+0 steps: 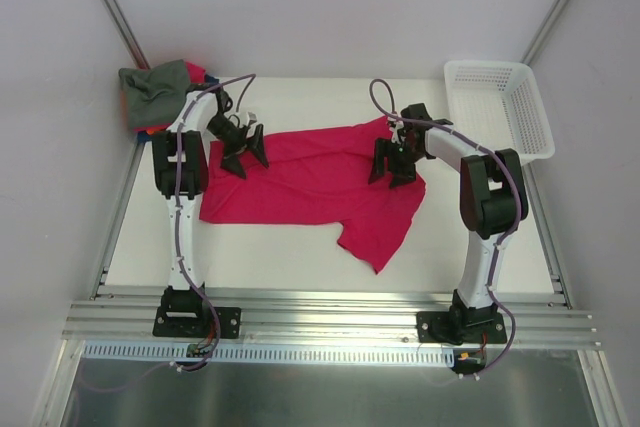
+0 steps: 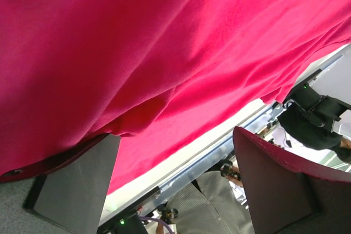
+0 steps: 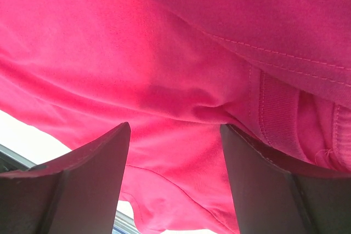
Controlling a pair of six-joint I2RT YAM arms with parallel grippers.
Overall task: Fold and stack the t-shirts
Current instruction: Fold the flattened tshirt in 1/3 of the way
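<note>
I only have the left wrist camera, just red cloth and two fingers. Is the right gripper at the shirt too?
Observer: Yes, the right gripper is down at the red t-shirt's right side, jaws open.
Operator: Any other shirts?
Observer: A grey-green t-shirt lies heaped in the far left corner.
Operator: Where's the basket?
Observer: The white basket stands in the far right corner, apart from the red t-shirt.

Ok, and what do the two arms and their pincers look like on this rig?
Both arms match: the left arm and right arm have slim white links, bulky black joint housings and black base plates. A purple cable runs along each, looping near the wrist. The left pincer and right pincer are black, with two broad, wedge-shaped matte fingers.
</note>
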